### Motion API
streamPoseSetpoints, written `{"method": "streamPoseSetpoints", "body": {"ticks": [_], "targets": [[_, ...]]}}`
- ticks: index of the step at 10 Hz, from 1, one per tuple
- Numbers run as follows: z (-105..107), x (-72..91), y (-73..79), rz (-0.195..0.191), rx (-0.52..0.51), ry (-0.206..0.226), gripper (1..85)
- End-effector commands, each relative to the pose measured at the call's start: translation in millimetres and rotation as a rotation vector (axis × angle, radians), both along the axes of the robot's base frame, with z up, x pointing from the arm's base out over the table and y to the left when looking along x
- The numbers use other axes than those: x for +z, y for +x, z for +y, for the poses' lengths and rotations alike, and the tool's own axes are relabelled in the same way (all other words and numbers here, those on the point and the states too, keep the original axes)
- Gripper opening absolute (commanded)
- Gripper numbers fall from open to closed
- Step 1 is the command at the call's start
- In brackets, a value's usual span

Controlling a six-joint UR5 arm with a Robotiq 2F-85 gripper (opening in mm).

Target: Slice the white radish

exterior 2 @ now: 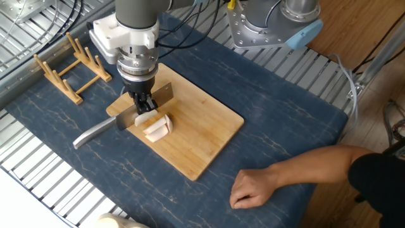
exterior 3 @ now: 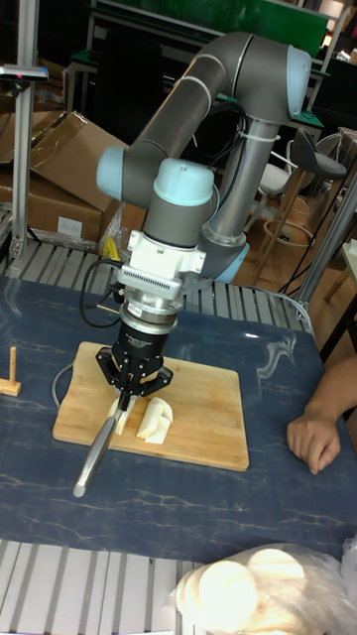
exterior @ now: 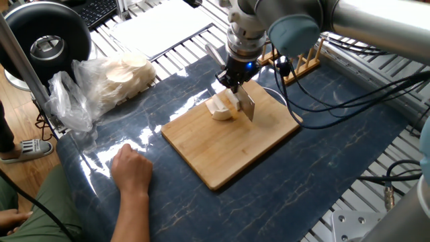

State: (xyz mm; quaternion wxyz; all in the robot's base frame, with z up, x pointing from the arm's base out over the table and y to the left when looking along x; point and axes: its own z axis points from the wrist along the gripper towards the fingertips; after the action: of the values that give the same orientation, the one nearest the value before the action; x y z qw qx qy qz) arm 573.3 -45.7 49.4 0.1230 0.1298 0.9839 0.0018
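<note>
You are looking at the gripper [exterior 2: 144, 101] clamping a cleaver [exterior 2: 130, 114] by the spine, its two fingers closed tight on the metal, and the blade is standing on edge across the wooden cutting board [exterior 2: 202, 136]. The cleaver's steel handle [exterior 2: 95, 131] is sticking out past the board's edge over the dark blue marbled mat [exterior 2: 278, 120]. The white radish [exterior 2: 155, 125] is lying on the board in several cream-white pieces, and the blade is resting right against the piece nearest it; from the tall fixed view the pieces [exterior 3: 151, 417] are sitting just beside the blade, under the gripper [exterior 3: 127, 382]. A person's hand [exterior 2: 253, 189] is resting in a loose fist on the mat, well apart from the board. A wooden dish rack [exterior 2: 66, 66] is standing near the board's far corner, and a clear plastic bag of pale round slices [exterior: 111, 81] is lying at the mat's edge
</note>
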Motion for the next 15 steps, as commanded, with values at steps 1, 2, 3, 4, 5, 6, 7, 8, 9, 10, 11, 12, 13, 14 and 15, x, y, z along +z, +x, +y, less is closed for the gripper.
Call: {"method": "streamPoseSetpoints", "body": {"ticks": [1,2,3,4,5,6,7,8,9,10,11,12,13,14,15], "targets": [[1,-1.7,5.1,-0.030,-0.005,0.015,1.0],[1,-1.7,6.6,-0.038,-0.010,0.015,1.0],[4,-1.3,6.9,-0.040,-0.030,0.022,1.0],[16,1.8,6.1,-0.035,-0.041,0.080,1.0],[27,4.9,5.8,-0.037,-0.039,0.136,1.0],[27,5.0,6.7,-0.044,-0.038,0.137,1.0],[18,4.9,6.0,-0.047,-0.043,0.103,1.0],[11,7.4,5.1,-0.048,-0.026,0.126,1.0],[22,14.2,0.3,-0.046,0.045,0.262,1.0],[14,17.2,-5.4,-0.051,0.122,0.326,1.0],[3,11.0,-3.3,-0.034,0.114,0.241,1.0],[-6,11.9,-10.4,0.041,0.082,0.110,1.0],[-18,18.0,-23.0,0.101,0.105,0.068,1.0],[-16,24.3,-30.0,0.142,0.080,0.055,1.0],[-19,28.2,-31.8,0.166,0.072,0.033,1.0]]}}
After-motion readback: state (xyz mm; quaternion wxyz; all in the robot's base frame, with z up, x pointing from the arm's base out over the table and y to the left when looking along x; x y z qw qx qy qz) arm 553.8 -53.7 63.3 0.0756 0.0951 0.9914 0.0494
